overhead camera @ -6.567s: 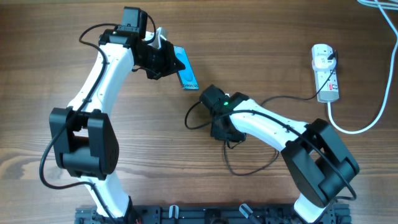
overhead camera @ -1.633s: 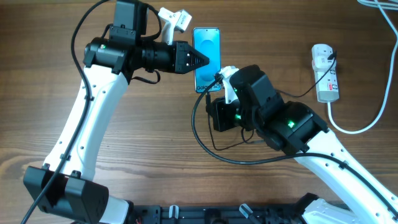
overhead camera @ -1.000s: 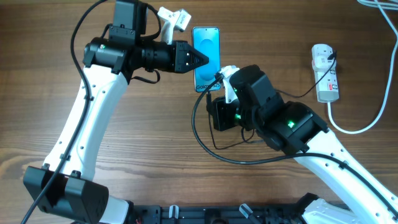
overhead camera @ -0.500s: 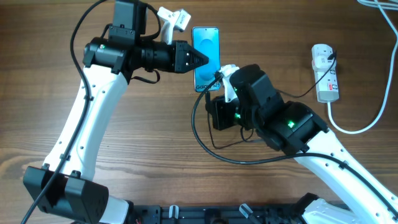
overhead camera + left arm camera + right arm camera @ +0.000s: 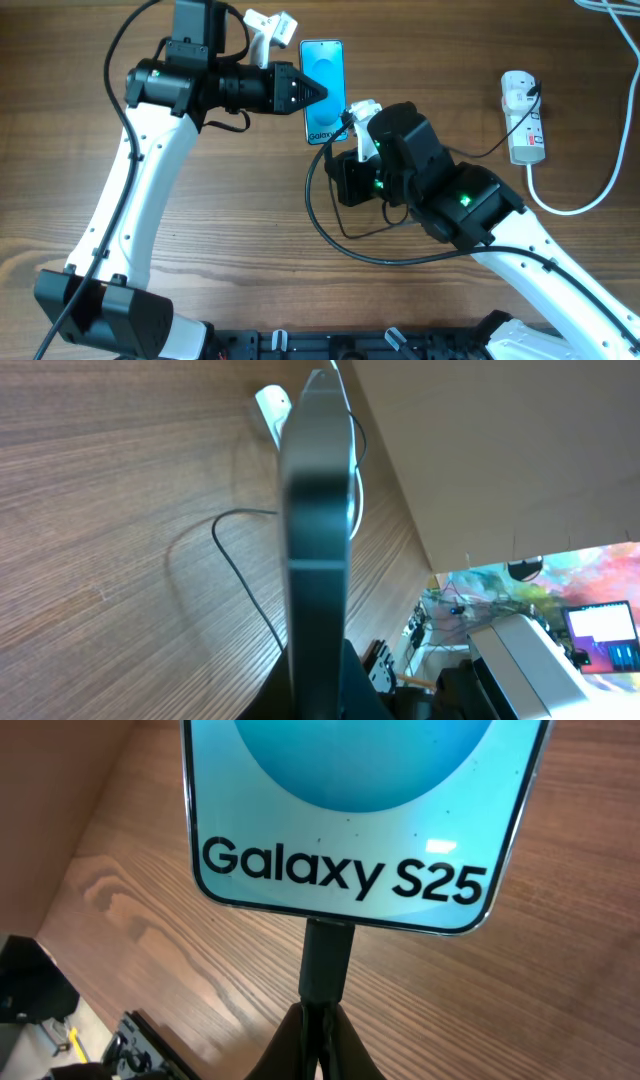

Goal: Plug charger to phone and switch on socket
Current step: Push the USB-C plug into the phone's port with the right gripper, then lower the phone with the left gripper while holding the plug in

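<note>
The phone [image 5: 324, 88] has a cyan screen and a white "Galaxy S25" band. It is held above the table, lifted clear. My left gripper [image 5: 316, 92] is shut on its side; in the left wrist view the phone [image 5: 318, 530] shows edge-on between the jaws of that gripper [image 5: 318, 695]. My right gripper [image 5: 349, 127] is shut on the charger's black connector [image 5: 327, 960], whose tip meets the phone's [image 5: 360, 810] bottom edge. The fingers [image 5: 300, 1045] pinch the thin cable just behind it. The charger cable [image 5: 328, 222] loops under the right arm. The socket [image 5: 524, 118] lies at the far right.
The socket's white lead [image 5: 590, 200] curves along the right edge, and another white cable [image 5: 600, 10] crosses the top right corner. The right arm's body [image 5: 450, 195] covers the table's middle. A pale board [image 5: 500, 450] stands behind the table.
The left gripper has shifted the phone slightly left and up in the overhead view. The right gripper followed with the connector at the phone's lower edge.
</note>
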You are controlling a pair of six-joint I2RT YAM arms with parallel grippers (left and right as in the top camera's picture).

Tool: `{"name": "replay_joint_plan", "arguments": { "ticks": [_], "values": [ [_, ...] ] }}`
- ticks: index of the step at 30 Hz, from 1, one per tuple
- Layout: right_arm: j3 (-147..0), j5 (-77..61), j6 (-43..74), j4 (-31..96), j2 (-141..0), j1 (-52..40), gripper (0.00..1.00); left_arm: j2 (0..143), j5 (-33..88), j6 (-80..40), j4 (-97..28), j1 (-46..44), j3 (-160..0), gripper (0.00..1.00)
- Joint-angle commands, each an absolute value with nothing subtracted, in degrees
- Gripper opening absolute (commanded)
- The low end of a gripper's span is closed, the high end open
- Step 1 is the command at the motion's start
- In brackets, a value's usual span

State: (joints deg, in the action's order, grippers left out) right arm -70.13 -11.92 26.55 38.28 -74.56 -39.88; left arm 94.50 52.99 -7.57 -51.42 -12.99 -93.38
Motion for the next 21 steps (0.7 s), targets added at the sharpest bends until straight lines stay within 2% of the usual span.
{"name": "replay_joint_plan", "arguments": {
  "ticks": [1,3,8,9,14,16,17,19,20,21],
  "values": [
    [-72.07,-8.75,25.63,32.97,-73.60,-39.35,0.07,93.84,54.65,-6.46,-53.71,-14.35,-93.01,0.04],
    [-72.05,-8.78,25.63,33.26,-73.60,-39.35,0.07,93.84,54.63,-6.44,-53.69,-14.35,-93.01,0.04],
    [-72.05,-8.99,25.71,35.42,-73.60,-39.35,0.19,93.84,53.87,-6.44,-53.60,-14.35,-93.01,0.04],
    [-72.05,-8.99,25.69,36.05,-73.60,-39.35,0.23,93.84,52.93,-6.44,-53.63,-14.35,-93.01,0.04],
    [-72.05,-8.97,25.71,39.70,-73.60,-39.35,0.25,93.86,47.27,-6.44,-53.65,-14.35,-93.01,0.04],
    [-72.05,-8.97,26.63,41.23,-73.58,-39.35,0.31,94.08,42.39,-6.44,-53.80,-14.35,-93.01,0.04],
    [-72.05,-8.95,27.68,42.13,-73.47,-39.35,0.43,94.43,40.62,-6.44,-54.00,-14.35,-93.01,0.04],
    [-72.05,-8.75,28.93,44.10,-73.23,-39.24,0.88,96.25,38.39,-6.39,-55.24,-14.35,-92.99,0.04],
    [-72.07,-8.71,29.17,44.93,-73.17,-39.18,1.00,97.08,38.46,-6.42,-55.66,-14.35,-92.90,0.04],
    [-72.07,-8.62,30.37,45.87,-73.17,-38.83,1.00,98.19,38.46,-6.42,-56.18,-14.35,-92.88,0.04]
  ]
}}
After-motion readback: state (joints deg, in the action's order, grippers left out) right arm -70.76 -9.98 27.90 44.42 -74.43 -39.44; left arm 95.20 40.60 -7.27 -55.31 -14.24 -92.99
